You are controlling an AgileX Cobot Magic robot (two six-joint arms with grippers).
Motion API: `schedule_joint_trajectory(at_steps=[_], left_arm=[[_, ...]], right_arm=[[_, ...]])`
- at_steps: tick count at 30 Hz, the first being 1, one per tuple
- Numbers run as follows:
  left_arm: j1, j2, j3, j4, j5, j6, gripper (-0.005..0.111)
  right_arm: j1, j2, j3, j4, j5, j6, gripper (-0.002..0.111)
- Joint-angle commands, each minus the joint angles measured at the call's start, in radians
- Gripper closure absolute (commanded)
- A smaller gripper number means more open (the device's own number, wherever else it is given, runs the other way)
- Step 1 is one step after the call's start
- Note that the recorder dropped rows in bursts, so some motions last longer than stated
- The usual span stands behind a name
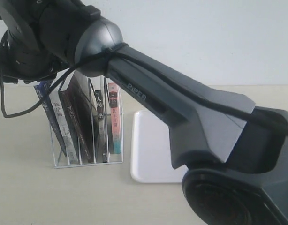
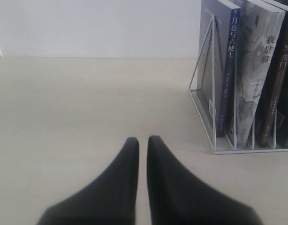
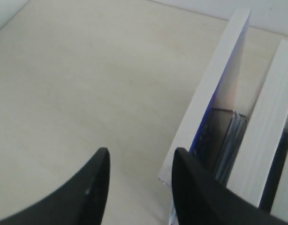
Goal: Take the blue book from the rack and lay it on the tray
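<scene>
The white wire rack (image 1: 87, 157) (image 2: 214, 119) stands on the table with several books upright in its slots. The blue book (image 1: 42, 96) (image 2: 230, 70) leans in the end slot, blue spine with white characters. In the right wrist view I look down on its white page edge (image 3: 219, 79). My right gripper (image 3: 141, 157) is open above that end of the rack, one fingertip (image 3: 181, 161) over the book's top corner and bare table showing in the gap. The left gripper (image 2: 143, 140) is shut and empty, low over the table, apart from the rack. The white tray (image 1: 151, 150) lies flat beside the rack.
The right arm (image 1: 181, 112) stretches across the exterior view and hides part of the tray and the rack's top. A white-and-grey-spined book, black-spined books (image 1: 73, 117) and a pink-and-teal-spined one (image 1: 115, 124) fill the other slots. A white wall (image 2: 97, 28) backs the table.
</scene>
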Motion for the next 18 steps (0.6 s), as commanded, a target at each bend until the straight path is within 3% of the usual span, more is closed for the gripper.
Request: schedule_joint_trajectory(at_steps=[1,18], left_arm=[[-0.008,-0.002,0.004,0.003,-0.008,0.002,0.101],[-0.008,-0.002,0.004,0.003,-0.008,0.002,0.101]], right_arm=[[-0.009,0.007,-0.008,-0.008,0.014,0.021,0.068],[-0.041,0.037,-0.008,0.028,0.013,0.037,0.068]])
